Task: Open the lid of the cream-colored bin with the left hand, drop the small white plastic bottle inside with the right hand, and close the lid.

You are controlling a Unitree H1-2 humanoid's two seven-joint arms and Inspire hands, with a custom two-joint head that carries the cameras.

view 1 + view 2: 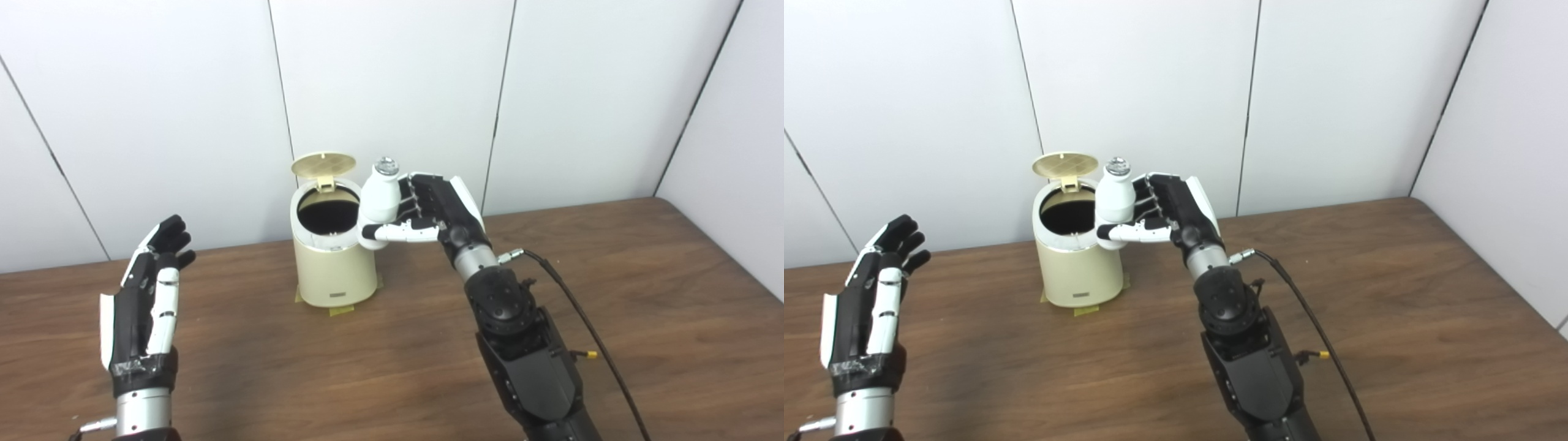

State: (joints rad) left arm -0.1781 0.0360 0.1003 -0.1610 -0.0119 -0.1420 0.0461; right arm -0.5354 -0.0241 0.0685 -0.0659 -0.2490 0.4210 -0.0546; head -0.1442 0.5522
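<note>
Left hand point(147, 300): hovered nearest, over the left of the table point(612, 294), fingers spread and upright, holding nothing, well apart from the bin.
Right hand point(429, 211): reached in from the right, fingers and thumb wrapped around the bottle.
Bottle point(380, 196): small, white, upright in that grasp, raised just beside the bin's right rim.
Bin point(334, 269): cream-colored, stood on the table, dark inside showing.
Lid point(323, 164): tipped up at the back, open.
Wall point(392, 73): white panels behind.
</note>
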